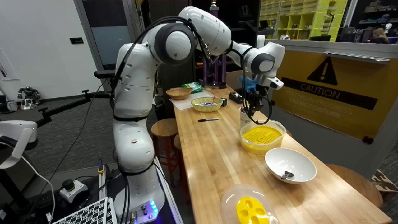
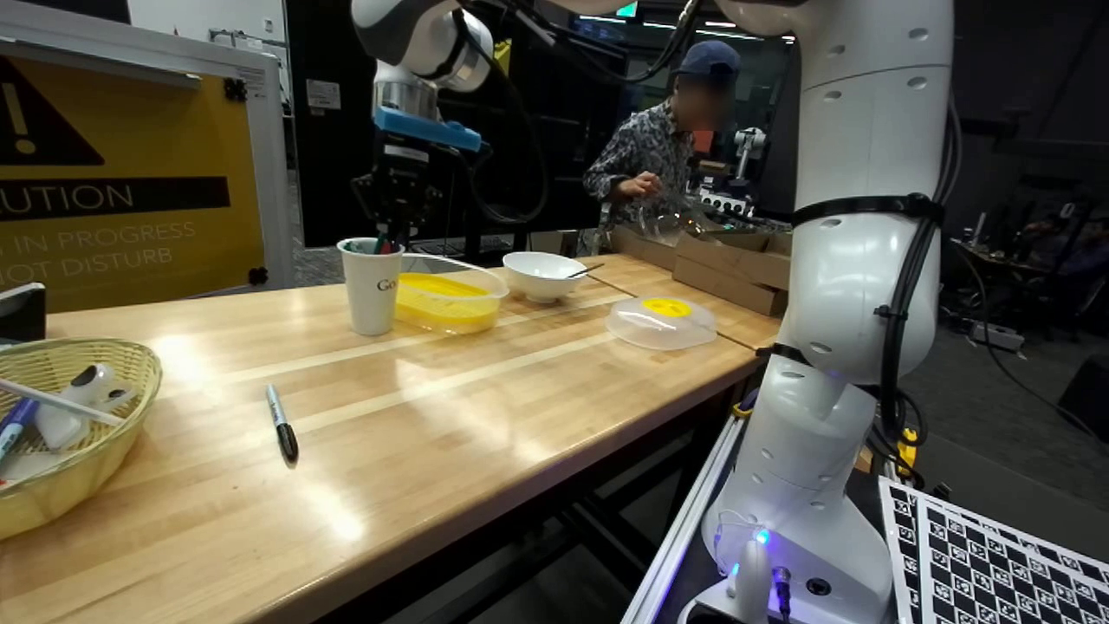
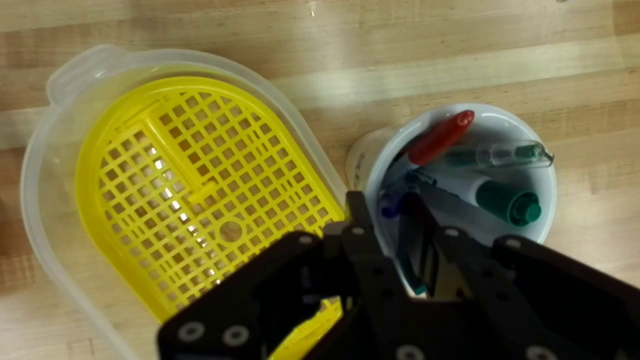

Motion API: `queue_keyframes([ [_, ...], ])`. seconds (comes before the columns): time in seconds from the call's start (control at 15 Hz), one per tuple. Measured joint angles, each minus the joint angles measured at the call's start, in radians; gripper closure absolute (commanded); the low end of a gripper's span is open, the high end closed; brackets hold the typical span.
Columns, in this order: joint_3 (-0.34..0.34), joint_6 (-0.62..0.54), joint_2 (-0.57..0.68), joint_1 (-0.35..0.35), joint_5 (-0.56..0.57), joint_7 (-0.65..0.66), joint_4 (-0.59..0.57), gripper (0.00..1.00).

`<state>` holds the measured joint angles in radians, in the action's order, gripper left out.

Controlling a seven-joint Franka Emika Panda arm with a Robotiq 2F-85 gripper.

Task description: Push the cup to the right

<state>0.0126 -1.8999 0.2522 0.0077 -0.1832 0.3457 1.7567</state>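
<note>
In an exterior view, the white cup (image 1: 243, 119) sits partly behind the clear tub (image 1: 262, 147). In an exterior view, it stands upright on the counter (image 2: 485, 390), long axis vertical, mouth up, lettering (image 2: 387, 284) toward the tub. In the wrist view, the fingers (image 3: 357, 207) straddle its rim, narrowly apart; pinching or not, I can't tell.

Showing a white wall (image 1: 40, 40) at the upper left in an exterior view, above dark grey carpet (image 1: 56, 124). Revealing yellow cubby shelving (image 1: 317, 21) at the upper right, above a grey partition (image 1: 298, 124) with a yellow CAUTION banner (image 1: 332, 93). Including a red-legged wooden stool (image 1: 164, 127) left of centre, beside a butcher-block table (image 1: 208, 146). Catching strip lights (image 2: 728, 35) at the top in an exterior view, and tabletop glare (image 2: 342, 524) at lower left.
</note>
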Motion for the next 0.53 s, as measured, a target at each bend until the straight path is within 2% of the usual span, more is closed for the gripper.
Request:
queue_keyframes([
  [0.53, 0.01, 0.0, 0.0, -0.012, -0.001, 0.0, 0.0, 0.94],
])
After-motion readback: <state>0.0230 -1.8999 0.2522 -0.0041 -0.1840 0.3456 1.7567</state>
